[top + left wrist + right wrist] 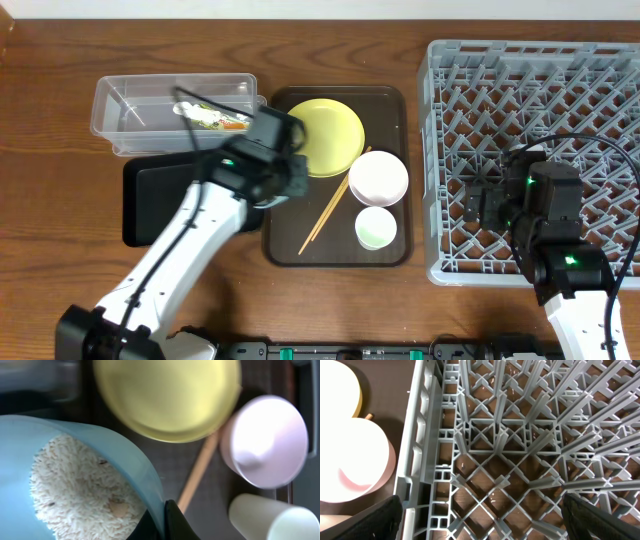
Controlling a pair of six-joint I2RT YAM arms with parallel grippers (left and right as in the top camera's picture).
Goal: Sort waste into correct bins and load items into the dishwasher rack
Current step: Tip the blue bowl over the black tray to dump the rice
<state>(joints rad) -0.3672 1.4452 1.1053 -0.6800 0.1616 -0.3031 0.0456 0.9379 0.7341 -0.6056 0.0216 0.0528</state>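
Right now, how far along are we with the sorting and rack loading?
Done: the wrapper scrap lies in the clear tub. In hand: the left pincer grips the light blue bowl by its rim, rice inside, not yet dumped. Left: yellow plate, white bowl, green cup and chopsticks sit on the brown tray; no dishes show in the rack, where the right pincer hangs open.

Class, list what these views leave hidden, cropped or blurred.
- Left wrist: the light blue bowl of white rice runs off the left and bottom edges; overhead, the left arm covers it.
- Overhead: the same arm hides part of the shallow black rectangular tray.
- Right wrist: the round white bowl is cut by the left edge.
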